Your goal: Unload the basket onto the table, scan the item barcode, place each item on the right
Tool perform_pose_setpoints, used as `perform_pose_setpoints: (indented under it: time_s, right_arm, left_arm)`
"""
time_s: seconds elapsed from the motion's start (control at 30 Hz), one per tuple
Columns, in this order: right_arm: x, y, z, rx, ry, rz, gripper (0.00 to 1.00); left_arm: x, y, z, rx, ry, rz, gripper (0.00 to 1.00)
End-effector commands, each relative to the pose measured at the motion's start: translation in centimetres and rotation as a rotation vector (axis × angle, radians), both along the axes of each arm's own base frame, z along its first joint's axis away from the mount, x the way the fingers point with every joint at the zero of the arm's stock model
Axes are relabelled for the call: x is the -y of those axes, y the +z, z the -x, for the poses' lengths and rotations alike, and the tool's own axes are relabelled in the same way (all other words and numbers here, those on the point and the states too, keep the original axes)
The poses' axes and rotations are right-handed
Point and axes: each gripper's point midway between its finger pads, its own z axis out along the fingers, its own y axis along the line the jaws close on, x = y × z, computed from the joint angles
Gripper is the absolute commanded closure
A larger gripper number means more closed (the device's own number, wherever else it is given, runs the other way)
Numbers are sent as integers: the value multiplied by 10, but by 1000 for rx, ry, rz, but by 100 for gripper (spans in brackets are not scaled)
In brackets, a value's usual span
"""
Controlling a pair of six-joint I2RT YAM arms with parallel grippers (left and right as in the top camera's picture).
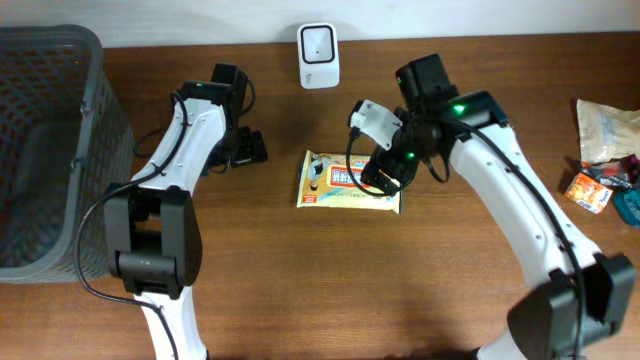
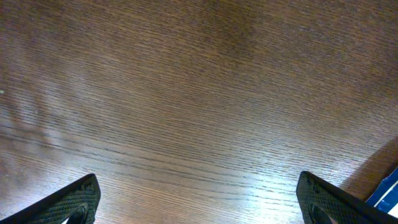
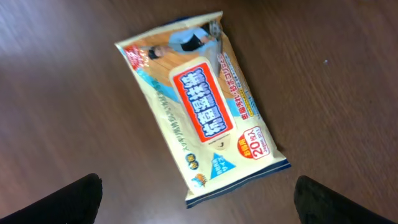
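A yellow pack of wipes (image 1: 345,181) with a red label lies flat on the wooden table, in the middle. My right gripper (image 1: 385,175) hovers over its right end, open and holding nothing. The right wrist view shows the pack (image 3: 202,102) lying slantwise, its blue-edged end between and just ahead of the open right gripper (image 3: 199,198). A white scanner (image 1: 318,55) stands at the table's back edge. My left gripper (image 1: 240,150) is to the left of the pack. In its own view the left gripper (image 2: 199,199) is open over bare wood.
A dark mesh basket (image 1: 50,150) fills the left side. At the far right lie a pale snack bag (image 1: 605,130), a small orange box (image 1: 588,190) and a teal item (image 1: 630,205). A blue-and-white corner (image 2: 385,186) shows at the left wrist view's right edge.
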Motion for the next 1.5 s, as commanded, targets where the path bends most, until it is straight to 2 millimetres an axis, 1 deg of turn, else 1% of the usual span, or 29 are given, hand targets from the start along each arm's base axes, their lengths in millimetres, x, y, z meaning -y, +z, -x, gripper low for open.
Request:
perform_pose_setpoints:
  time_s: [0.0, 0.1, 0.17, 0.23, 0.43, 0.53, 0.8, 0.87, 0.97, 1.03, 1.13, 1.33, 1.37, 1.47]
  right_arm:
    - [0, -6, -13, 26, 14, 19, 1]
    - [-2, -4, -18, 53, 25, 16, 2]
    - [-1, -7, -15, 75, 127, 49, 2]
    - [-1, -11, -15, 80, 168, 63, 2]
    - [-3, -35, -17, 17, 168, 68, 2]
    - [-3, -36, -17, 14, 167, 70, 2]
    - [0, -32, -19, 7, 100, 69, 1]
    - [-1, -24, -17, 17, 91, 55, 2]
    - [-3, -5, -10, 43, 99, 20, 1]
    - [-2, 2, -6, 48, 97, 16, 2]
    - [-1, 2, -4, 29, 65, 10, 2]
    - [1, -1, 4, -7, 64, 18, 1]
    - [0, -1, 5, -23, 39, 6, 1]
    - [-12, 2, 14, -96, -10, -86, 2]
  left_arm:
    - [2, 6, -3, 15, -9, 12, 1]
    - [2, 6, -3, 15, -9, 13, 1]
    - [2, 6, -3, 15, -9, 13, 1]
    - [2, 6, -3, 15, -9, 13, 1]
    - [2, 6, -3, 15, -9, 13, 1]
    - [2, 6, -3, 15, -9, 12, 1]
    - [2, 6, -3, 15, -9, 13, 1]
    - [2, 6, -3, 15, -9, 13, 1]
    - [2, 6, -3, 15, -9, 13, 1]
    - [2, 6, -3, 15, -9, 12, 1]
    - [2, 6, -3, 15, -9, 12, 1]
    - [2, 6, -3, 15, -9, 13, 1]
    - [2, 6, -3, 15, -9, 13, 1]
    - [2, 6, -3, 15, -9, 13, 1]
